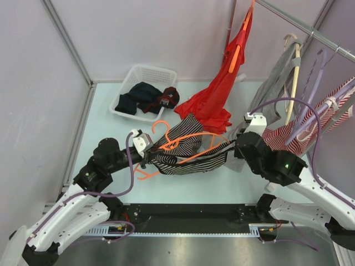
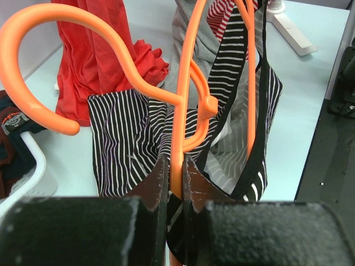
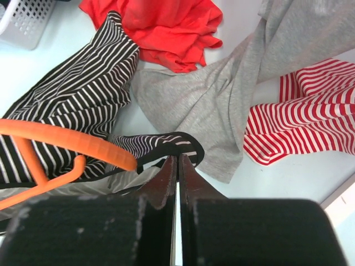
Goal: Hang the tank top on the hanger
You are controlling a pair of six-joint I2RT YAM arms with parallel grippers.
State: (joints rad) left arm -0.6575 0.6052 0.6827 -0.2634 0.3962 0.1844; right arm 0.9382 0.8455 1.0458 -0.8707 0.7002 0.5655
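Note:
The black-and-white striped tank top [image 1: 186, 149] hangs bunched between my two grippers above the table. The orange hanger [image 1: 183, 145] runs through it, hook [image 1: 161, 127] pointing to the back. My left gripper [image 1: 148, 158] is shut on the hanger's bar [image 2: 176, 166] with striped cloth [image 2: 127, 144] around it. My right gripper [image 1: 236, 147] is shut on the tank top's dark-edged strap [image 3: 180, 145]. The hanger's arm end [image 3: 72, 143] pokes out just left of that strap.
A white basket [image 1: 143, 91] of dark clothes stands at the back left. A red garment on another orange hanger [image 1: 222, 88], a grey garment [image 1: 272, 83] and a red-and-white striped garment [image 1: 302, 124] hang from the rail at the right, trailing onto the table.

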